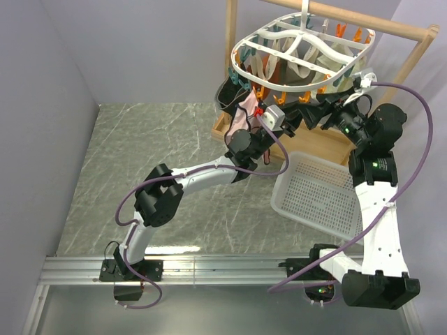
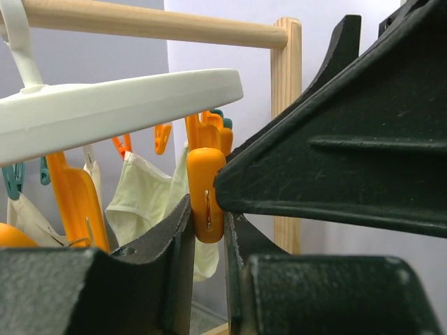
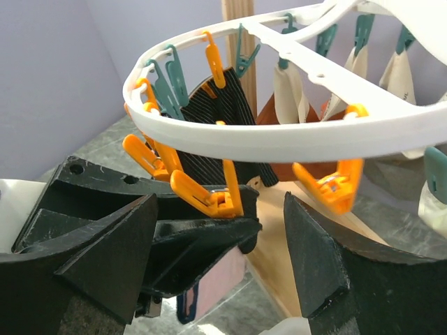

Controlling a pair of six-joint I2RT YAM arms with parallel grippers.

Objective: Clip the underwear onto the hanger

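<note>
The white oval hanger (image 1: 236, 59) hangs from the wooden rack's top bar, with orange and teal pegs dangling from its rim (image 3: 279, 139). My left gripper (image 1: 257, 106) reaches up under its front left edge and is shut on an orange peg (image 2: 207, 195). The pale pink underwear (image 1: 241, 118) with dark edging hangs further to the left. What holds it up is hidden. My right gripper (image 1: 312, 105) stands open beside the left one, just under the rim, with nothing gripped between its fingers (image 3: 318, 265).
Cream garments (image 2: 143, 192) and a black ribbed one (image 3: 223, 118) hang from other pegs. The wooden rack frame (image 1: 419, 56) stands at the back right. A white mesh basket (image 1: 279, 202) lies on the marble table in front of it.
</note>
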